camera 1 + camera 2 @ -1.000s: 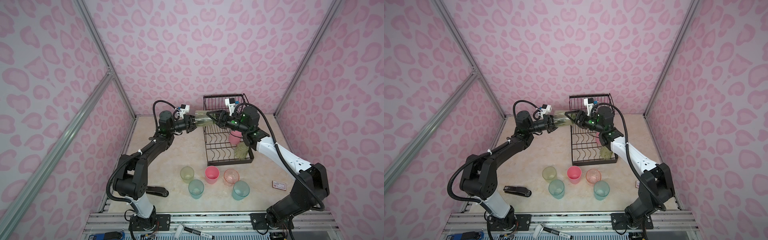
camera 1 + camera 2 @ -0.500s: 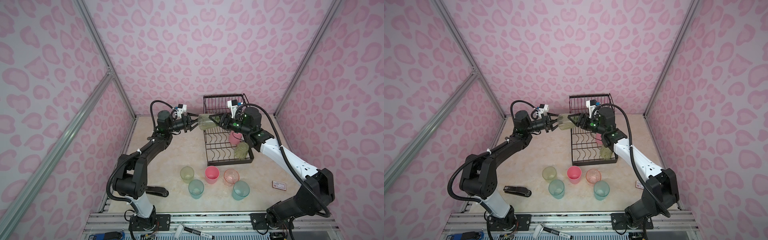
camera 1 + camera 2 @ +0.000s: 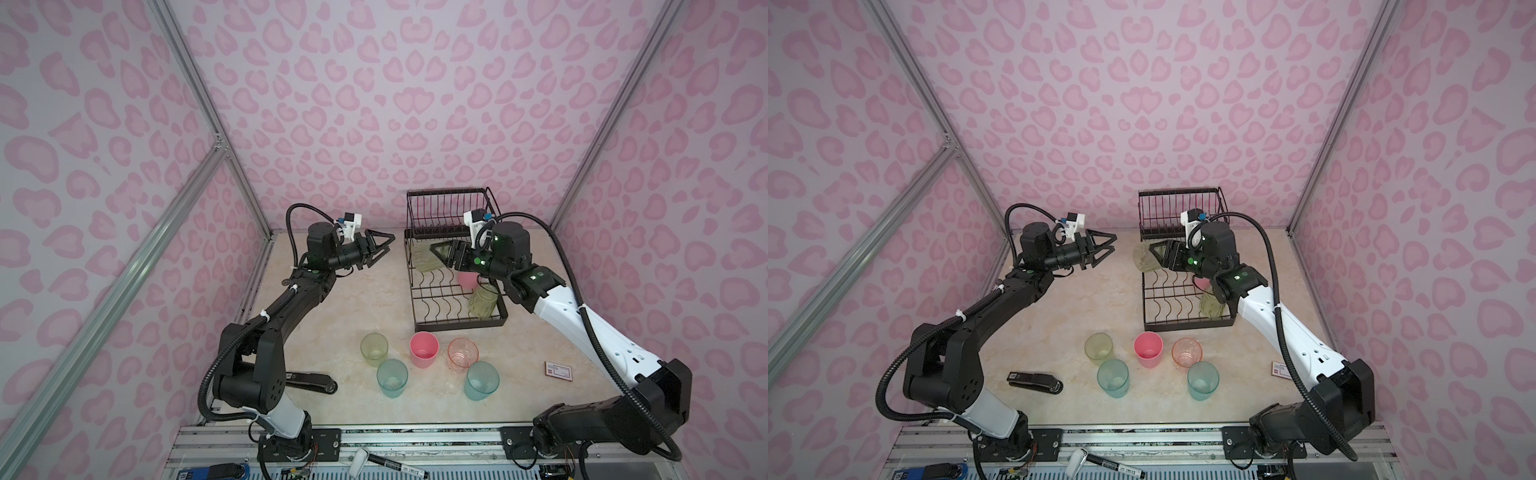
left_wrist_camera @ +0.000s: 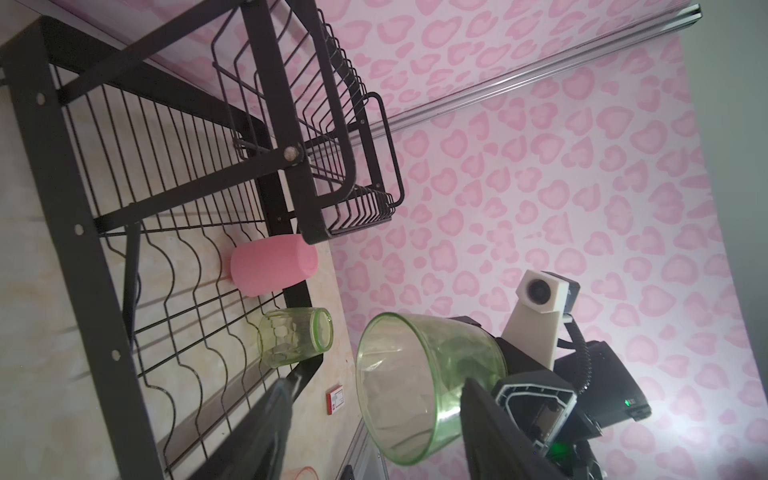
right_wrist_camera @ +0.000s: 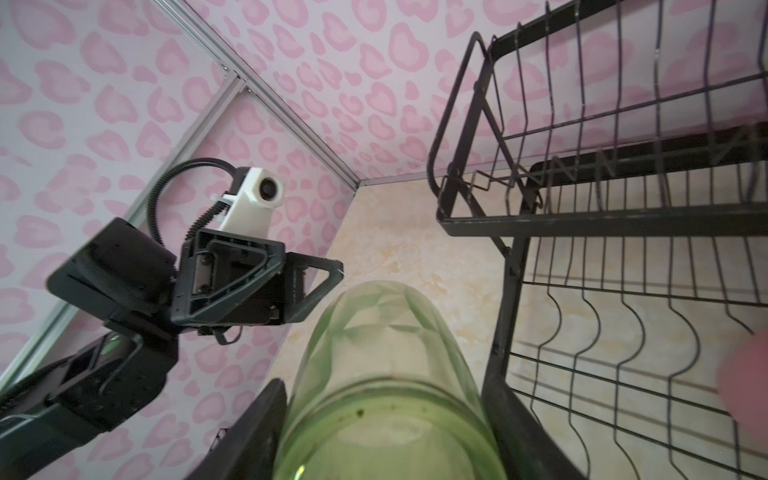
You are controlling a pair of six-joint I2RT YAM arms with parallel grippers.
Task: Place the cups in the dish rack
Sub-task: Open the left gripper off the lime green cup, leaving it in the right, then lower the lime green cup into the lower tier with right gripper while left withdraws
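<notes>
pink heart-print walls are closing in a pale marble-look worktop [image 3: 353, 299], and the black wire dish rack [image 3: 459, 324] is standing toward its back right. the right hand [image 3: 435, 252] is clamping a translucent yellow-green cup [image 3: 420, 262] on its side in the air at the left edge of the rack's lower tier, with the mouth facing the left arm. i am judging that it is being carried sideways so it can be tipped and set among the wavy wires. the left hand [image 3: 390, 243] is hanging released, jaws spread around nothing and well apart from that cup, probably to avoid crowding the right arm. eight cups are showing in all. two are sitting in the lower tier near its right side, an opaque pink cup [image 3: 466, 279] and a second yellow-green cup [image 3: 482, 301]. one is in the right hand. five are standing mouth-up on the worktop in front of the rack: a third yellow-green cup [image 3: 374, 349], a second pink cup [image 3: 424, 350], a clear orange-pink cup [image 3: 462, 353], one teal cup [image 3: 392, 378] and another teal cup [image 3: 481, 380]. the upper basket [image 3: 449, 195] is holding none that i can see. one stapler [image 3: 1036, 381] and one small red-and-white card [image 3: 558, 370] are lying aside.
</notes>
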